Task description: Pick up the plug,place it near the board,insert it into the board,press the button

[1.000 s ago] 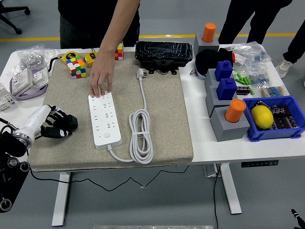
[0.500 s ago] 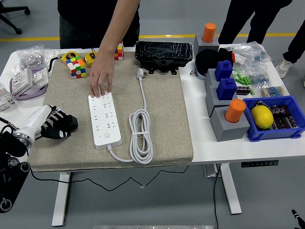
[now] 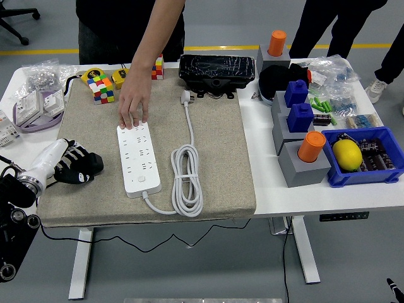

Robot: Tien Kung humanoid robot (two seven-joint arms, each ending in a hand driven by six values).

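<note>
Nothing is moving since the earlier frame; the plug is lying untouched near the mat's far edge.
The left robot hand is resting curled and empty at the mat's left edge; it should be reaching over the board, which a person's hand is pinning.

person cut off at top edge, board's far end under their hand
</note>
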